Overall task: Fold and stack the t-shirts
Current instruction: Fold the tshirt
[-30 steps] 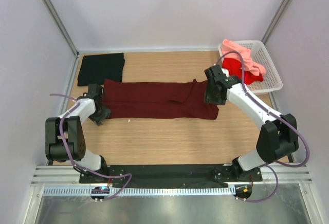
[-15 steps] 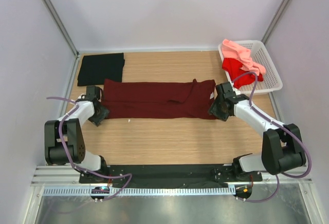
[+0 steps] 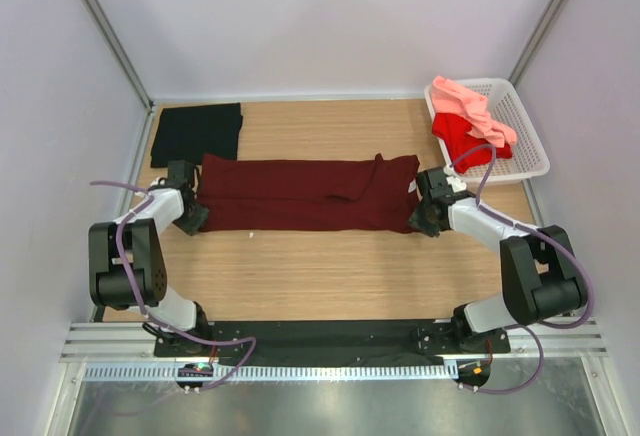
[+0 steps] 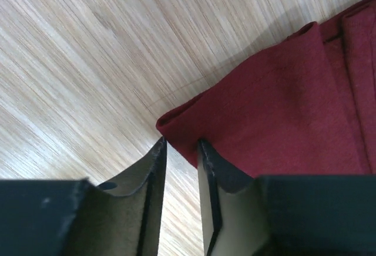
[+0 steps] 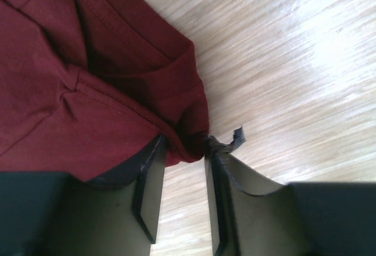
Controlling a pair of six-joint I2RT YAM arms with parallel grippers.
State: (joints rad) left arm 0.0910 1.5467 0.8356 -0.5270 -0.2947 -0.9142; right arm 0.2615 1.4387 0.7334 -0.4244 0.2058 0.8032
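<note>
Where the left arm's fingers (image 4: 154, 168) taper to their tips, they are drawn in to a narrow slit with the folded corner of the dark maroon cloth t-shirt (image 4: 282, 91) between them. I judge them still closing on that corner, though only at its very edge. The right arm's fingers (image 5: 151, 174) stand the same way, still closing on the near corner at the opposite end, where the hem bunches and puckers into the gap. Behind the tips of both pairs the gap shows bare wood, so each hold looks likely to be shallow and could slip on a hard pull.

From those two corners the shirt runs as one long, narrow band across the middle of the pale wooden worktop (image 3: 320, 266), flat, with a small white neck label (image 3: 412, 185) at its right end. An arm low at each short end, both on the near edge, suits raising or tensioning the band evenly, so that the next fold comes out square.

Farther out, a black cloth t-shirt (image 3: 197, 133) lies folded flat at the far left, just beyond the maroon band's left end and likely the base of the stack. At the far right, a white plastic lattice basket (image 3: 528, 136) holds a crumpled bright red t-shirt (image 3: 465, 138), with a salmon pink t-shirt (image 3: 465, 96) draped over it. Both are yet to be folded.
</note>
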